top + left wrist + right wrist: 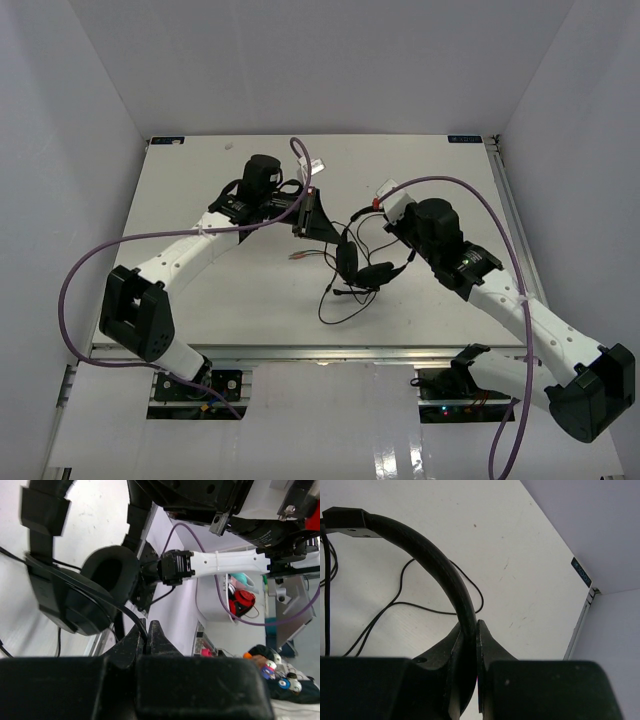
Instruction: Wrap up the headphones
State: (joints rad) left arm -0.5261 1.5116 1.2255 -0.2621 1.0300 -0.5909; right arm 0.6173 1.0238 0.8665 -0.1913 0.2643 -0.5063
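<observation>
The black headphones (362, 268) are held up between my two grippers at the table's middle. My right gripper (470, 626) is shut on the arched headband (451, 580); in the top view it (403, 262) is at the headset's right side. My left gripper (146, 630) is shut on the thin black cable (131, 617) just below a padded earcup (107, 577); in the top view it (332, 237) is left of and behind the earcups. Loose cable (340, 300) loops on the table below, with the reddish plugs (300, 257) to the left. The thin boom mic sticks out low from the earcups in the top view.
Thick purple robot cables (480, 200) arc over both arms. The white table (200, 310) ends at a metal rail at the near edge (320, 352), with walls on three sides. The right arm (220, 565) shows across the left wrist view.
</observation>
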